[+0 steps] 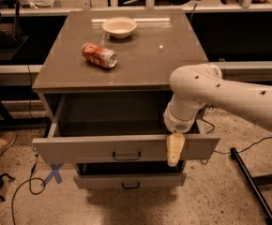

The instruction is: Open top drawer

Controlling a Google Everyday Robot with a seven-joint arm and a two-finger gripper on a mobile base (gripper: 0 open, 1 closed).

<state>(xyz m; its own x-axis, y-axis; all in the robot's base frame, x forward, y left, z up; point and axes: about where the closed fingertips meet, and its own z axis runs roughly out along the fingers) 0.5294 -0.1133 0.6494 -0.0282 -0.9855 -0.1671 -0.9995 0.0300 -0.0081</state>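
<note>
The top drawer is pulled out from the grey cabinet, and its deep grey box is open to view. Its small black bar handle is at the middle of the front. My gripper hangs on the end of the white arm, over the top edge of the drawer front, to the right of the handle. It lies against the front panel. A narrower drawer below sticks out a little.
A red soda can lies on its side on the cabinet top, and a white bowl stands behind it. A black pole crosses the floor at the right. Cables and a blue tape cross lie at the left.
</note>
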